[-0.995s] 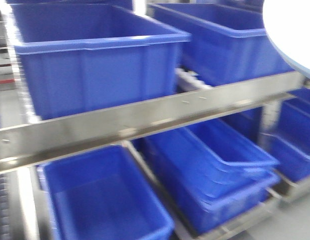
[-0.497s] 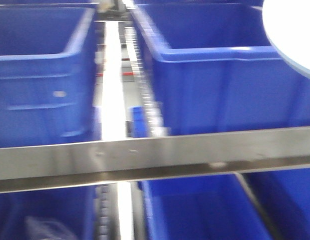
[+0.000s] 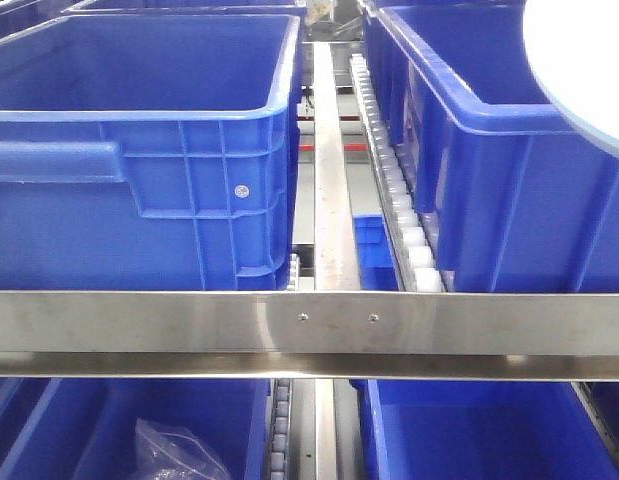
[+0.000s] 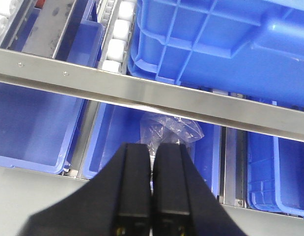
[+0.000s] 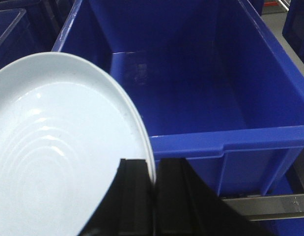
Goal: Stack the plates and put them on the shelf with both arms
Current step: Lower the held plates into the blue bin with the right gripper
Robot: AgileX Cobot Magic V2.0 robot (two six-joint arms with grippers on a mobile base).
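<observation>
1. The right pincer (image 5: pixel 153 189) grips a plate (image 5: pixel 58 147) by its rim, holding it steeply tilted just above and in front of a deep blue bin (image 5: pixel 201 88) on the shelf.
2. Only one plate can be made out; whether a second lies under it cannot be told.
3. The left pincer (image 4: pixel 152 189) is closed on nothing, hanging below the steel rail (image 4: pixel 142 91) above a crumpled clear bag (image 4: pixel 169 130).
4. The plate is glossy, pale bluish-white, shallow, with faint ring-shaped ridges; the bins are ribbed moulded plastic.
</observation>
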